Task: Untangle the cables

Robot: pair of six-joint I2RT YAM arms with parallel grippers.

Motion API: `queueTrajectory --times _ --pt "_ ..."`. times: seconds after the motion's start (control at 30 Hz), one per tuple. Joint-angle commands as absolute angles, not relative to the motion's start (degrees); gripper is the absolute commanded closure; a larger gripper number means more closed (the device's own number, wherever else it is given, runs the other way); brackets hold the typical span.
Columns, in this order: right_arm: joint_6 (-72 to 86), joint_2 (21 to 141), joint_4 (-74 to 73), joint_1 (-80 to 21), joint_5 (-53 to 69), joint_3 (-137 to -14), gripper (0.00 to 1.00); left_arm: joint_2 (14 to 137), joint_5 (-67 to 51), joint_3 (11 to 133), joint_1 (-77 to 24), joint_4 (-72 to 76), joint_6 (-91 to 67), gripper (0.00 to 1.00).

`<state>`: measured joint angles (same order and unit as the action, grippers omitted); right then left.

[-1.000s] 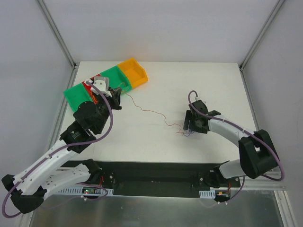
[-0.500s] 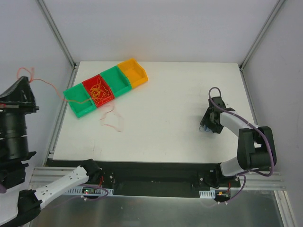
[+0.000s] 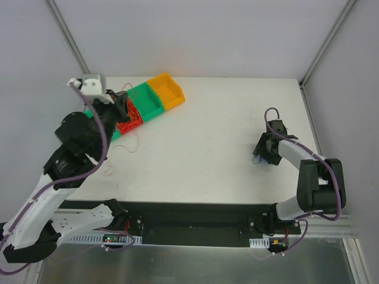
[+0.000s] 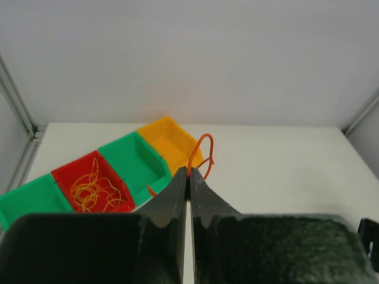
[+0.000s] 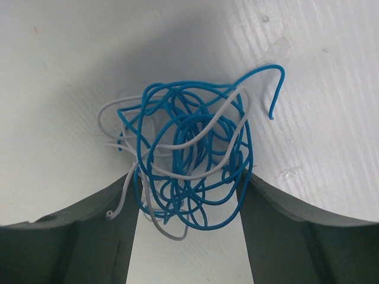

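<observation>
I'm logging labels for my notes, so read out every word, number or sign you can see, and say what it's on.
No readable text anywhere.
The bins and the tangled wires carry no print.
The white strips by the arm bases have fine marks, too small to read.

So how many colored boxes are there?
4, side by side at the table's back left: a green box, a red box with wires inside, a second green box, and an orange box.
</observation>
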<state>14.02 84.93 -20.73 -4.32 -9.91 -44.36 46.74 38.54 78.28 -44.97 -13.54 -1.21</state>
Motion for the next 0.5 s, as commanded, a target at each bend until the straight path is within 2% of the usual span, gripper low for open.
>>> queueTrajectory --times 0.0,0.47 --pt "12.9 84.0 -14.8 -4.1 -6.9 -41.4 0.34 48.7 33.1 80.8 -45.0 -16.3 -6.4 1.0" --pt "14.6 80.2 -7.1 -4.0 -5.7 -35.8 0.34 53.6 29.4 70.8 -45.0 -19.9 -14.3 1.0"
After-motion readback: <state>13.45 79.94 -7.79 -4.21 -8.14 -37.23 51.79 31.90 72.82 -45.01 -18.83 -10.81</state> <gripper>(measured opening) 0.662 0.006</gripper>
